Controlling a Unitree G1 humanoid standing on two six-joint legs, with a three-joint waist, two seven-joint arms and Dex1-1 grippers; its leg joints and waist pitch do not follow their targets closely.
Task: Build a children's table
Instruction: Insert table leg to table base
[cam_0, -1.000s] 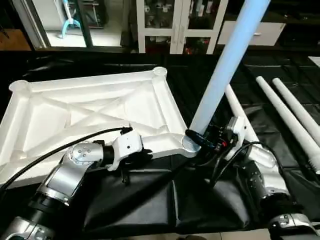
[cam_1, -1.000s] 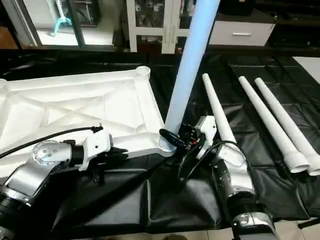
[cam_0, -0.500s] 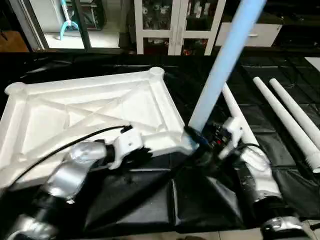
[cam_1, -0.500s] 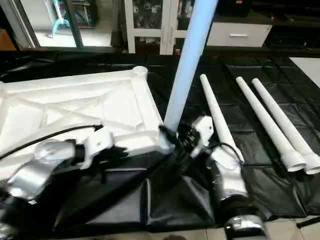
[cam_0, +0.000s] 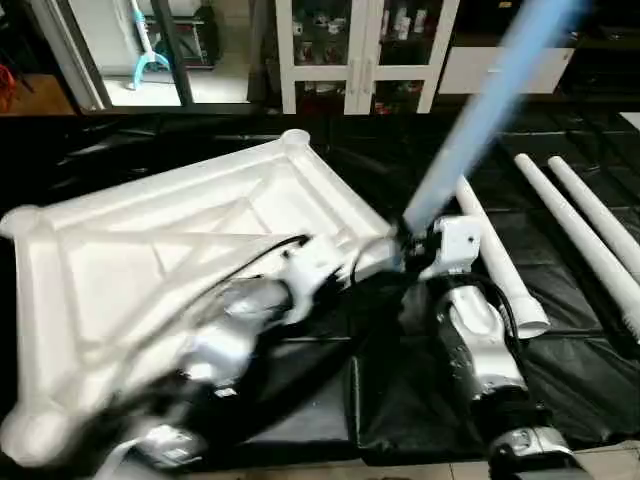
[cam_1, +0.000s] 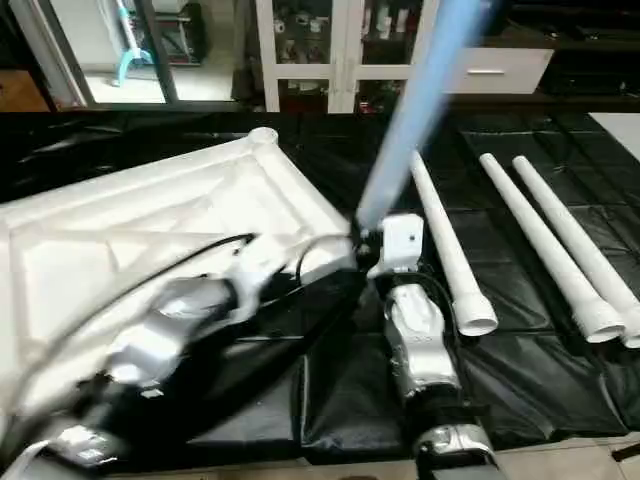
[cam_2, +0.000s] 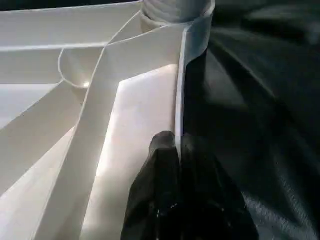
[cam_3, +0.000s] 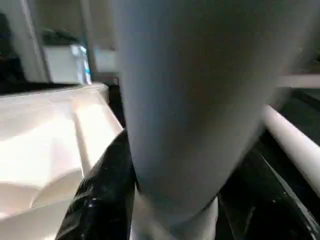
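The white table top (cam_0: 150, 260) lies underside up on the left, ribs showing, and looks tipped and turned. My left gripper (cam_0: 335, 265) is at its near right edge. In the left wrist view its black fingers (cam_2: 165, 165) are shut on the thin rim (cam_2: 181, 90). A long white leg (cam_0: 480, 120) rises from the corner socket (cam_2: 175, 12) and leans up to the right. My right gripper (cam_0: 405, 240) is shut on its lower end. The right wrist view shows the leg (cam_3: 175, 115) between the two black fingers (cam_3: 107, 190).
Three more white legs (cam_0: 495, 260) (cam_0: 575, 240) (cam_0: 605, 215) lie side by side on the black mat (cam_0: 420, 400) at the right. A white glass-door cabinet (cam_0: 350, 50) stands behind the work area. My blurred left forearm (cam_0: 220, 340) crosses the top's near side.
The table top has turned and tipped, and its left side now comes nearer to me. The held leg leans further right. My left arm is moving and blurred, and my right arm has shifted inward.
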